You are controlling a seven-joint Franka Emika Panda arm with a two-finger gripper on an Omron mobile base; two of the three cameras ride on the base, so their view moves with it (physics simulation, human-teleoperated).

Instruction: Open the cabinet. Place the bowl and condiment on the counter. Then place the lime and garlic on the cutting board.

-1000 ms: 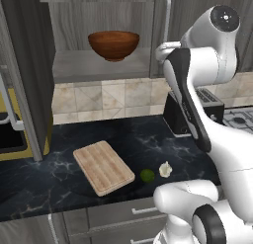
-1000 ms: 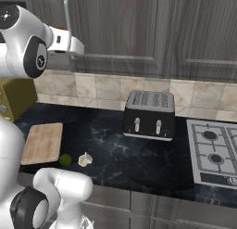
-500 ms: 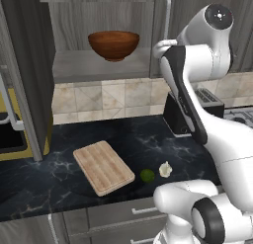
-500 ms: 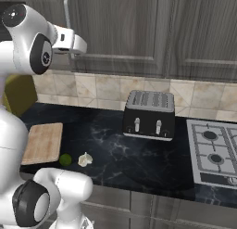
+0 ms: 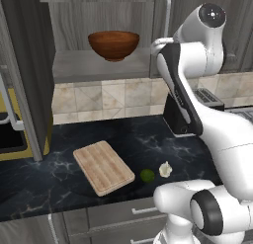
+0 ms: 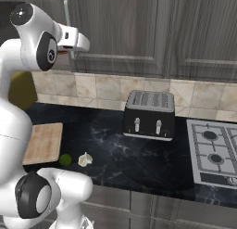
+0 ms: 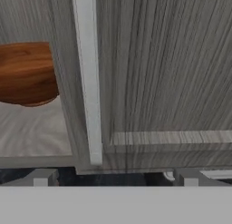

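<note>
- The pincer [image 7: 113,175] stood with its jaws spread wide and nothing between them, facing the right-hand door of the cabinet [image 7: 167,73] just beside the long silver handle [image 7: 88,78].
- The left door [image 5: 27,75] hung open; the bowl [image 5: 113,44] sat on the shelf [image 5: 99,65] inside, left of the handle.
- On the bench [image 5: 148,139], the cutting board [image 5: 103,167] lay bare, with the lime [image 5: 147,175] and the garlic [image 5: 165,169] just to its right near the front edge.
- No condiment could be made out.
- Risk, as judged: the jaws were centred right of the handle, so closing there could miss the bar.
- A reach for the bowl past the closed door's edge could snag the arm.
- A sweep low over the bench could roll the lime off the front.
</note>
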